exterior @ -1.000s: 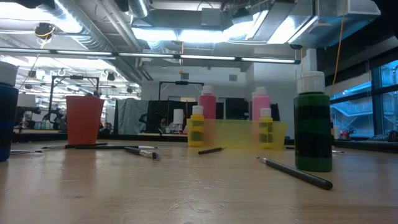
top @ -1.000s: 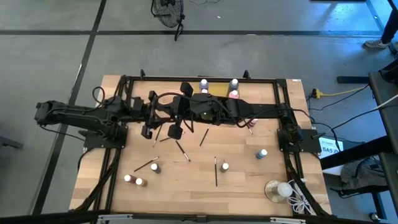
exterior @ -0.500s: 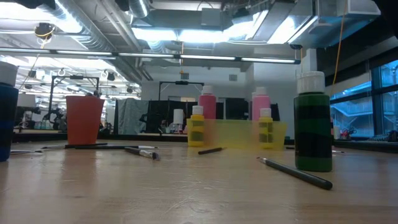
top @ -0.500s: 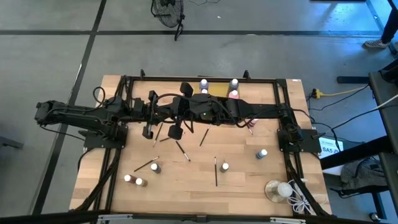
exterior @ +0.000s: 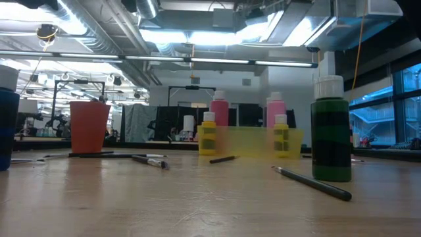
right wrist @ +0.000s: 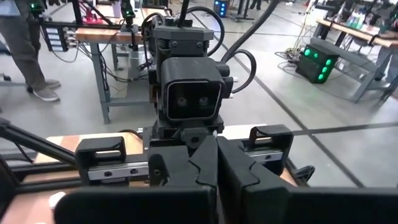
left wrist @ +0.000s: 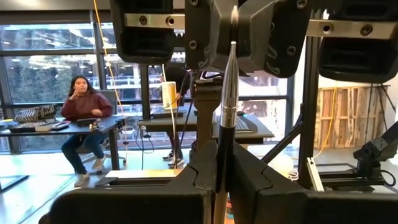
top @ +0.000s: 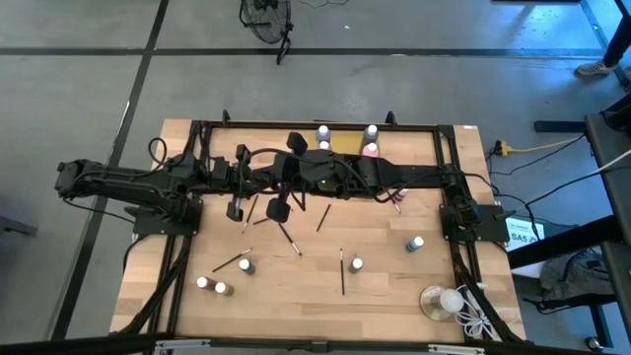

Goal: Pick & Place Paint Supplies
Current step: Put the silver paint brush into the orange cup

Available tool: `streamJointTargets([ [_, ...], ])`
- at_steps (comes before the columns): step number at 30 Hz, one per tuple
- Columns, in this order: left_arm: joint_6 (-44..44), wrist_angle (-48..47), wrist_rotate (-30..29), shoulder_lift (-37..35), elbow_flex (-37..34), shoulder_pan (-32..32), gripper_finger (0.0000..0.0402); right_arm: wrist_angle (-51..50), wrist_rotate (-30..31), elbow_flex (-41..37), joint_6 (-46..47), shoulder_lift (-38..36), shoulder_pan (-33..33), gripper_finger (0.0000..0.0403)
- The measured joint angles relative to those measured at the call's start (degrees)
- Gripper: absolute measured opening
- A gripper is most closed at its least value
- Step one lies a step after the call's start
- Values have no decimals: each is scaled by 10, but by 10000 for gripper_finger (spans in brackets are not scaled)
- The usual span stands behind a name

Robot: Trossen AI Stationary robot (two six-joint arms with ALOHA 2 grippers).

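A thin dark paintbrush (left wrist: 227, 99) with a silver collar is held in the air between my two grippers, which meet above the middle of the table. My left gripper (left wrist: 221, 177) comes from the left (top: 280, 179) and is shut on the brush. My right gripper (left wrist: 235, 37) faces it from the right (top: 302, 177) and is shut on the brush's other end. More brushes (top: 342, 271) and small white-capped bottles (top: 356, 264) are scattered across the table. Pink bottles (top: 371, 150) stand by a yellow tray (top: 345, 146) at the far edge. My left gripper pinches the brush's shaft (left wrist: 220, 167) between its two fingers (left wrist: 199, 177), on the near side of the silver collar. The fingers come level from the table's left and lie along the brush. The brush is lifted clear of the table. My right gripper pinches the brush's far end (left wrist: 234, 51) between its two fingers (left wrist: 261, 43). It comes level from the table's right, along the brush. In its own wrist view the shut fingers (right wrist: 205, 168) hide the place of contact.
A clear dish with a white ball and cord (top: 441, 301) sits at the near right corner. In the low view a green bottle (exterior: 331, 131) stands close on the right, a red cup (exterior: 89, 126) on the left, and yellow bottles (exterior: 208, 133) by the yellow container (exterior: 253, 141).
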Motion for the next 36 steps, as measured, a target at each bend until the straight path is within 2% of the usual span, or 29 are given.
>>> streamJointTargets([
  [5,0,-13,-1,-8,0,0,13,-5,-1,0,13,-3,1,12],
  [10,-9,-19,-4,-15,0,0,13,-20,0,0,17,-20,6,59],
  [12,-10,-27,-6,-17,0,0,13,-19,12,0,23,-24,8,83],
  [16,-16,-33,-16,-28,0,0,13,-46,76,0,63,-50,18,125],
  [20,-16,-60,-38,-54,0,0,13,-93,84,1,92,-88,32,151],
  [29,-55,-204,-151,-129,1,0,13,-174,50,0,168,-155,70,156],
  [36,-81,-310,-297,-167,0,-9,13,-188,47,0,131,-162,90,156],
])
